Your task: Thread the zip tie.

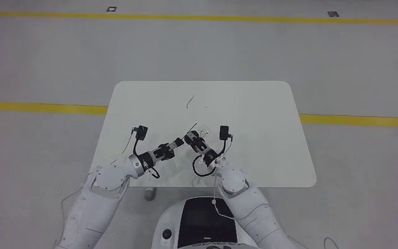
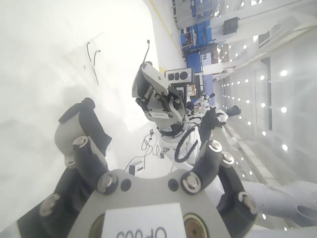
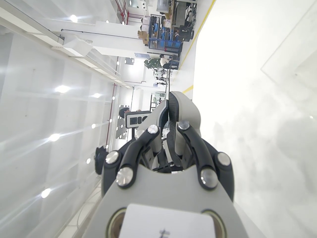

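The right gripper (image 2: 144, 66) pinched a thin dark plastic zip tie (image 2: 146, 51), whose long axis ran crosswise to its fingers. The left gripper (image 2: 147, 112), spread wide and empty, faced that gripper, near the tie's projecting end.

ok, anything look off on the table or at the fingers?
Nothing damaged. A loose zip tie lies alone on the table, well beyond both arms. The right gripper is shut on a second zip tie, whose tail pokes out sideways from the fingertips. The left gripper faces it, open and empty.
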